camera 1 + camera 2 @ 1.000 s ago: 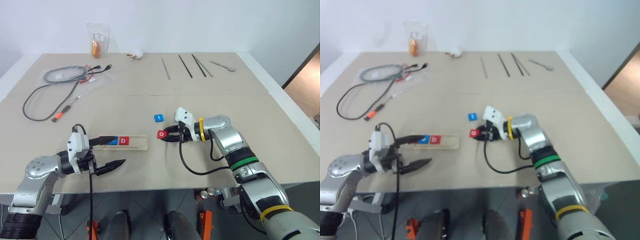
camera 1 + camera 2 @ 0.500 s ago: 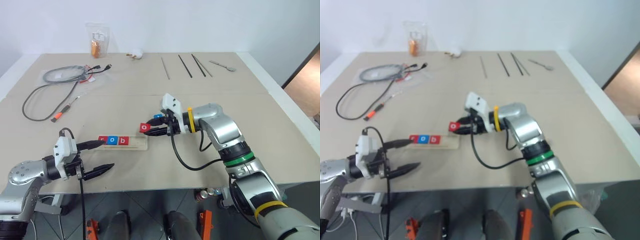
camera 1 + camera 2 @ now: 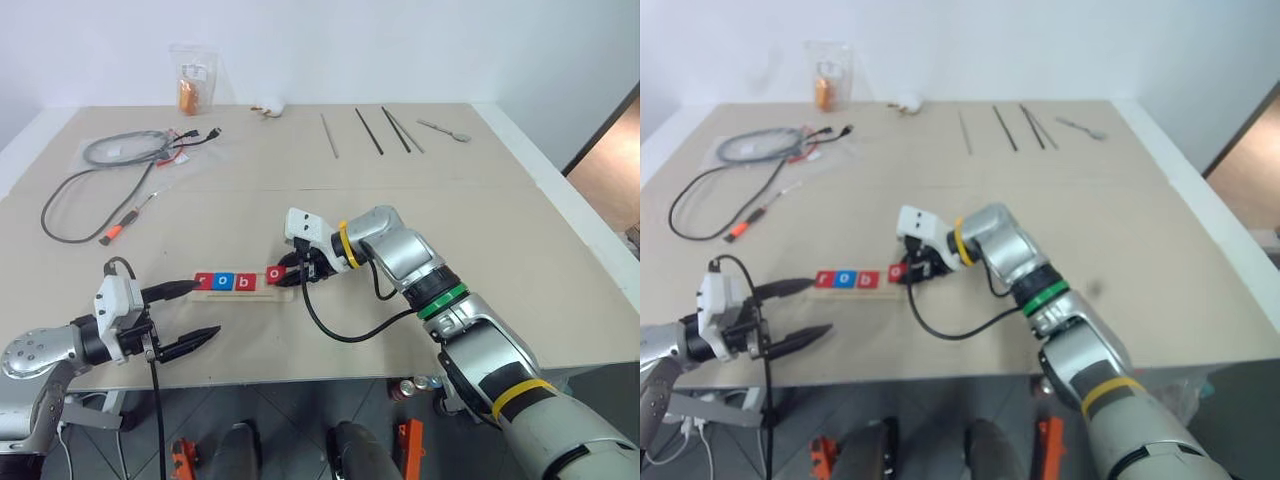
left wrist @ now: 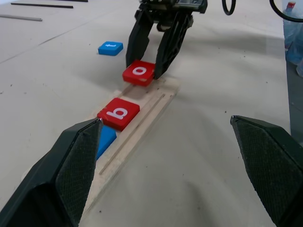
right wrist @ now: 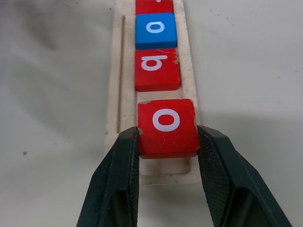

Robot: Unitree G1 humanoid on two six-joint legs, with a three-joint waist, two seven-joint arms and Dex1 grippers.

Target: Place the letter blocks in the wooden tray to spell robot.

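The wooden tray lies near the table's front edge. It holds a red r, a blue o and a red b in a row. My right gripper is shut on a red o block and holds it over the tray's right end, just past the b. A blue t block lies on the table beyond the tray. My left gripper hovers open and empty left of the tray, its fingers pointing toward it.
At the far left lie a grey cable, a black cable with an orange-tipped end and a plastic bag. Thin rods and a spoon lie at the far right. The table's front edge runs just below the left gripper.
My right gripper has carried the red o block leftward from the open table to the tray's right end. The left gripper has drawn back a little to the left, still open.
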